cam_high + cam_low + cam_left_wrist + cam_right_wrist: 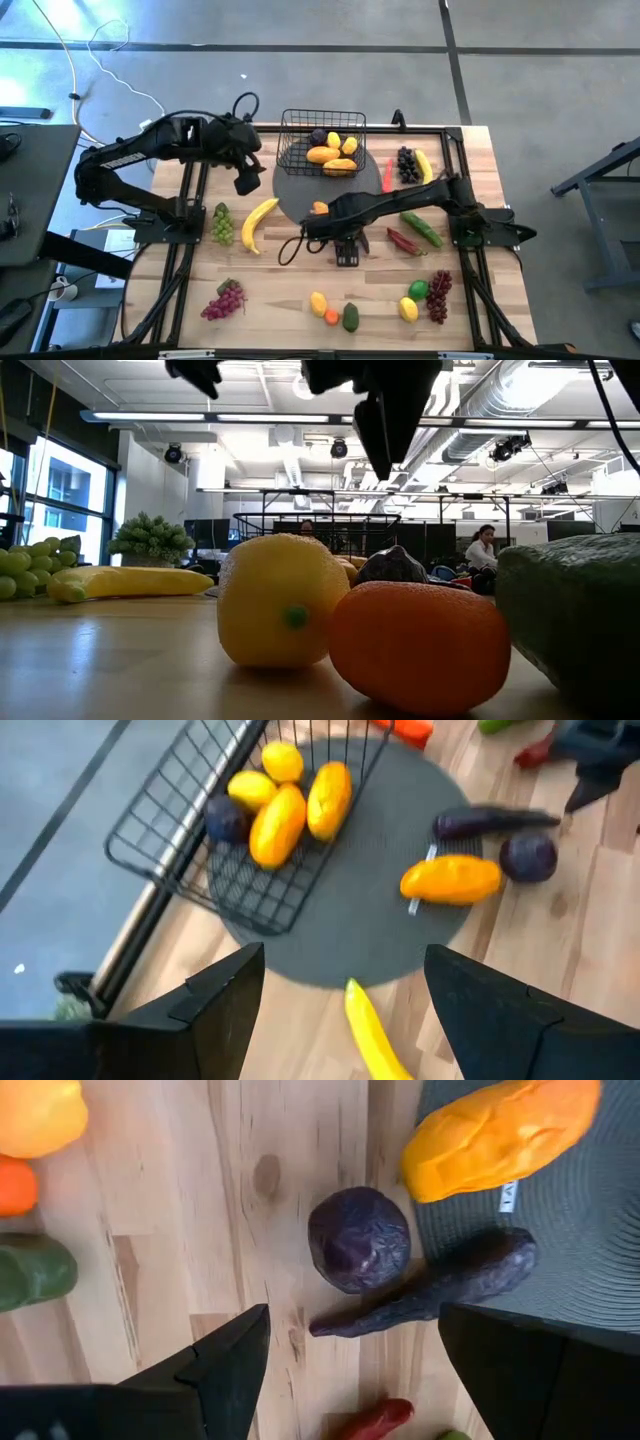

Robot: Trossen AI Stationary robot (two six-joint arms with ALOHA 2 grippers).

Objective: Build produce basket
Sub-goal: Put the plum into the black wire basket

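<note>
The black wire basket (322,140) stands at the far middle, partly on the round grey mat (300,190). It holds orange mangoes, lemons and one dark purple piece (285,800). An orange mango (500,1135) lies on the mat's near edge. A dark eggplant (440,1285) lies half on the mat, and a round purple fruit (360,1240) rests on the wood beside it. My right gripper (350,1370) is open and empty above these, nearest the purple fruit. My left gripper (245,180) is open and empty, in the air left of the mat, above the yellow banana (375,1030).
Green grapes (222,222) and the banana (257,222) lie at the left. Red grapes (225,300), a lemon (318,302), an orange, an avocado (351,318), another lemon and dark grapes (439,295) line the near edge. A cucumber (421,228), a chili (403,240) and more grapes (406,163) lie at the right.
</note>
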